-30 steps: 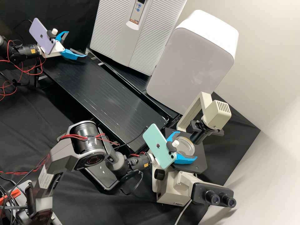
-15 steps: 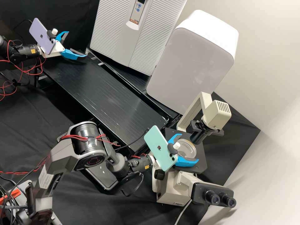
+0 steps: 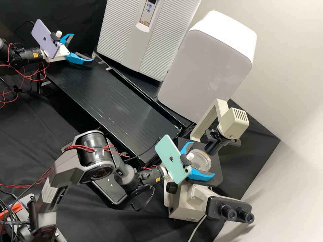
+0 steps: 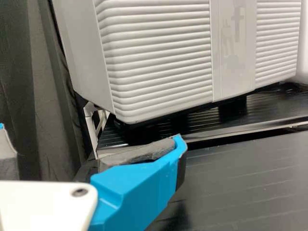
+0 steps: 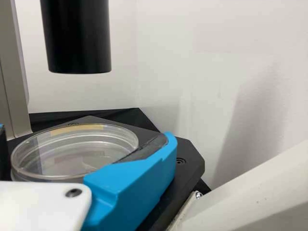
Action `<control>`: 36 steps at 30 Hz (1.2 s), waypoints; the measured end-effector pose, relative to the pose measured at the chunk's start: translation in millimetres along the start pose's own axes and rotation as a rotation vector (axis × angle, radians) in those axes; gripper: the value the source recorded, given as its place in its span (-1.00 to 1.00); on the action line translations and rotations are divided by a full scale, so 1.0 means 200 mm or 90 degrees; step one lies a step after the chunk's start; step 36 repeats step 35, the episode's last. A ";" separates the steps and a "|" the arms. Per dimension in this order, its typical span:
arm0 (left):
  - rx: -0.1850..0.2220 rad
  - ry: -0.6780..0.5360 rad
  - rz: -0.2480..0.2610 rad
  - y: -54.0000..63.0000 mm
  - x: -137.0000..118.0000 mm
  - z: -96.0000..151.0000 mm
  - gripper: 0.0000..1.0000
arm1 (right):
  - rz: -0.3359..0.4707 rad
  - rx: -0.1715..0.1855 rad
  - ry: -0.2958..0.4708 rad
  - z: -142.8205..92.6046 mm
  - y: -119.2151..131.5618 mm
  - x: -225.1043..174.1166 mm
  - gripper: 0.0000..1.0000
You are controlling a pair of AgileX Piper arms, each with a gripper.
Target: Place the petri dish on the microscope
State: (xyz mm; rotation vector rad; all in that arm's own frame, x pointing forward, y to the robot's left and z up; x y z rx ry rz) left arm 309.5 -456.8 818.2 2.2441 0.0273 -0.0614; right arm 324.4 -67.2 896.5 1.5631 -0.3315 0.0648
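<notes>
At the microscope [image 3: 187, 203], my right gripper [image 3: 204, 158] has its fingers spread around the clear petri dish [image 3: 202, 162], which lies flat on the black stage [image 3: 215, 178] below the lamp column. From the right wrist view, the right gripper [image 5: 86, 132] is open, one finger close against the rim of the dish [image 5: 72, 156] and a narrow gap by the other. My left gripper [image 3: 83, 47] stands open and holding nothing at the upper left of the high view, over the bench's far end; in the left wrist view the left gripper [image 4: 91, 133] faces the ribbed appliance.
A black condenser tube [image 5: 79, 38] hangs above the stage. The eyepieces [image 3: 237, 215] jut out at the microscope's front. Behind the black bench top [image 3: 111, 107] stand a ribbed grey appliance [image 3: 131, 37] and a white rounded box [image 3: 205, 64].
The right gripper has shifted slightly toward the lower right of the high view, and its fingers have parted wider around the dish. The left arm has kept still.
</notes>
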 end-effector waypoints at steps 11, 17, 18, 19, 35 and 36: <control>0.000 0.000 0.000 0.00 0.00 0.00 1.00 | -0.005 -0.011 0.001 -0.02 0.04 -0.13 1.00; 0.000 0.000 0.000 0.00 0.00 0.00 1.00 | 0.014 0.005 0.046 -0.07 0.09 -0.24 1.00; 0.000 0.000 0.000 0.00 0.00 0.00 1.00 | 0.020 0.011 0.054 -0.07 0.10 -0.26 1.00; 0.000 0.000 0.000 0.00 0.00 0.00 1.00 | 0.022 0.015 0.060 -0.08 0.11 -0.28 1.00; 0.000 0.000 0.000 0.00 0.00 0.00 1.00 | 0.052 0.092 0.109 -0.24 0.07 -0.75 1.00; 0.000 0.000 0.000 0.00 0.00 0.00 1.00 | 0.052 0.092 0.109 -0.24 0.07 -0.75 1.00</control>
